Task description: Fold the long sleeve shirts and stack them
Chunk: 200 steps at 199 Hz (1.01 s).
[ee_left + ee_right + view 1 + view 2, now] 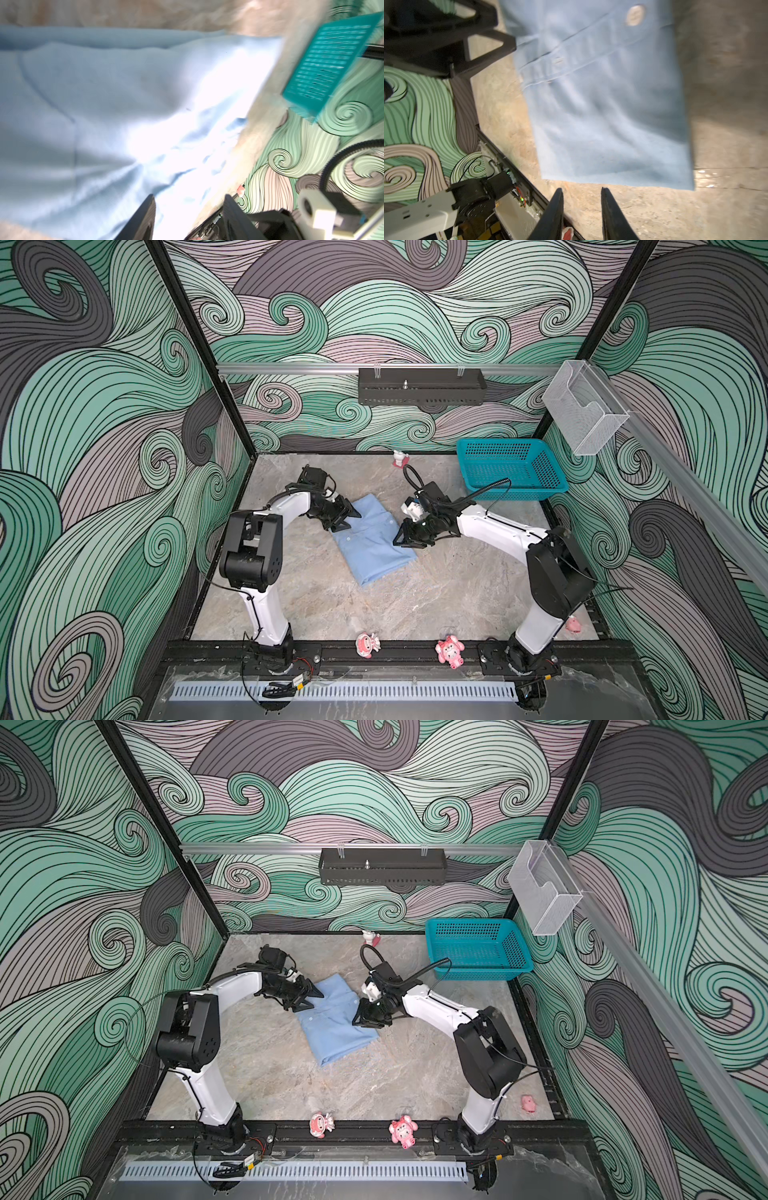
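Note:
One long sleeve shirt [376,545] [338,1029], light blue with small buttons, lies folded into a rectangle in the middle of the table. My left gripper [348,521] [311,1001] hovers at its far left corner. In the left wrist view the left gripper [190,196] is open, with the shirt [99,104] spread beyond and beneath the jaws. My right gripper [398,540] [357,1020] is at the shirt's right edge. The right wrist view shows the right gripper [581,189] open over bare table, just off an edge of the shirt [608,116], nothing between its fingers.
A teal perforated basket [517,492] [482,972] [332,62] stands at the back right. Small pink toy figures [368,645] [449,650] [573,624] sit along the front rail. A little white and red figure [400,458] stands at the back wall.

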Each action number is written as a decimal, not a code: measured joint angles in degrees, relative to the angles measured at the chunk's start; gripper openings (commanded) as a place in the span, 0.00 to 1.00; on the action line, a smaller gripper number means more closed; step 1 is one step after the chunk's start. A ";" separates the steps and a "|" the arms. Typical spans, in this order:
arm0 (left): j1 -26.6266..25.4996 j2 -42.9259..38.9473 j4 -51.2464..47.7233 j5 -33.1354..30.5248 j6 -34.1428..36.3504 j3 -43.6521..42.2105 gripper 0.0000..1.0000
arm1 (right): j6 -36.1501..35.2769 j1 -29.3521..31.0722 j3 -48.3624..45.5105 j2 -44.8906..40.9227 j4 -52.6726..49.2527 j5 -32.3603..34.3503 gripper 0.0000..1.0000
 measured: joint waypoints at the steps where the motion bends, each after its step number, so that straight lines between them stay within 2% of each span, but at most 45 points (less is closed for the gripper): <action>1: 0.04 -0.11 0.04 0.04 0.00 0.02 0.56 | 0.04 0.15 0.04 -0.02 0.07 -0.07 0.32; 30: 2.75 -0.92 1.77 1.88 -0.37 -0.07 0.54 | 3.67 6.29 3.15 3.37 3.37 -3.08 0.30; 58: 4.96 3.10 3.61 3.98 -0.92 -0.24 0.53 | 6.62 10.32 5.81 10.95 7.91 -6.08 0.29; 93: 6.47 8.94 4.70 5.31 -1.53 -0.33 0.49 | 8.46 10.84 4.17 17.35 11.72 -7.54 0.29; 137: 7.21 14.60 2.95 6.64 -1.99 3.28 0.40 | 8.72 10.16 -0.85 17.88 16.87 -9.14 0.28; 152: 7.21 15.52 2.36 6.58 -1.97 5.01 0.42 | 8.48 10.16 -1.07 17.51 17.07 -8.87 0.28; 171: 7.21 15.41 1.79 6.14 -1.81 6.01 0.52 | 7.45 10.32 -1.07 16.26 15.30 -7.19 0.33; 200: 7.15 10.69 -1.25 3.58 0.74 6.25 0.62 | 4.61 10.01 -1.09 8.39 7.41 -2.10 0.38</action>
